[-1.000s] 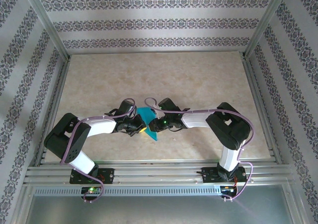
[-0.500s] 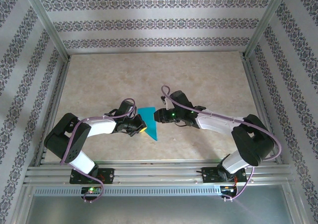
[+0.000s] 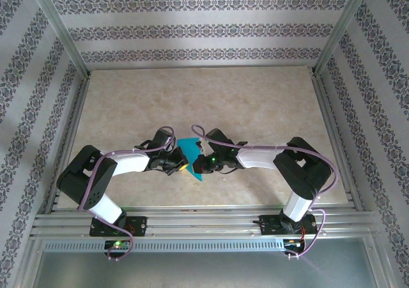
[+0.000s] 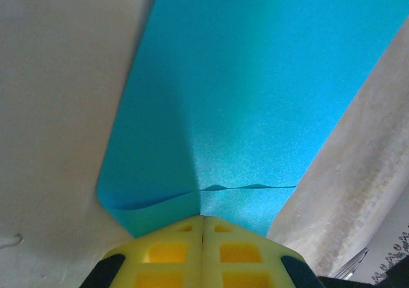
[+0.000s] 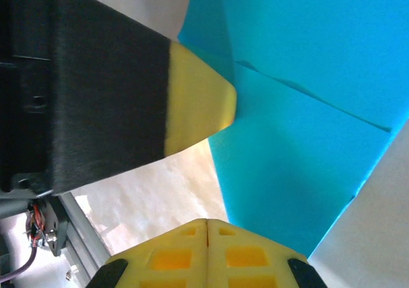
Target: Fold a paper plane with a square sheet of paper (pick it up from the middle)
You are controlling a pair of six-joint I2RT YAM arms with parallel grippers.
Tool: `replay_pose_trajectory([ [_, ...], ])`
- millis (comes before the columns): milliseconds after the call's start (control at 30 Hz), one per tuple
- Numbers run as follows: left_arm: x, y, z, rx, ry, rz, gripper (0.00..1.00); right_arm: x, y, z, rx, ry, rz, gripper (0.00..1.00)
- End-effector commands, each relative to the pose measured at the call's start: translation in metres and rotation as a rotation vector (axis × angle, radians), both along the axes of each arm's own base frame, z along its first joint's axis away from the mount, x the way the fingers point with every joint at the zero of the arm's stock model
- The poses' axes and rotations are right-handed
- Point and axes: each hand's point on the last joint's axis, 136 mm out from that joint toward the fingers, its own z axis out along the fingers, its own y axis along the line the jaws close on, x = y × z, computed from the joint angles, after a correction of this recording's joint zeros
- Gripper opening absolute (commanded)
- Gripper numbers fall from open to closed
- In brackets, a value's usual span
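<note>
Left gripper (image 4: 203, 234) has its two yellow fingers pressed together at the bottom middle of its wrist view. The square sheet of paper (image 4: 255, 77) runs right into the seam between them, so I judge that the paper is pinched there. Right gripper (image 5: 208, 237) has also its fingers together, at the bottom of its own view. The blue paper ends just beside them, and I cannot tell if they hold an edge or only touch it. In that same view one fingertip (image 5: 201, 103) of the left gripper lies on the paper's edge, at the middle left.

In the top view the paper sits on the table (image 3: 255, 96) a little below the centre of the frame, between the two grippers, with a sharp corner pointing down.

As for progress, I think the folding is started but not finished. Both wrist views show a second layer with its own straight edge lying over the first, so at least one fold is made. A complete dart with wings is not to be seen; several folds are probably left.

Compared with half a second ago, the right arm has moved a short way from just right of the paper onto it and now covers its right part. The left arm and the paper have not moved.
</note>
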Motion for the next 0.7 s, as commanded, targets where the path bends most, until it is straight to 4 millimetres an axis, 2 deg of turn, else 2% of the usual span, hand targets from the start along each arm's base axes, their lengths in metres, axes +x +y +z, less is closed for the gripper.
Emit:
replay_pose_trajectory([
  [0,-0.036,0.028,-0.044,0.165,0.143,-0.001,0.05,-0.004,0.009,0.002,0.011,0.012,0.04,0.02],
  [433,-0.037,0.029,-0.047,0.17,0.153,0.005,0.04,-0.014,0.009,-0.016,-0.033,0.062,0.069,0.02],
  [667,-0.038,0.031,-0.049,0.174,0.158,0.011,0.04,-0.02,0.01,-0.018,-0.029,0.084,0.089,0.02],
])
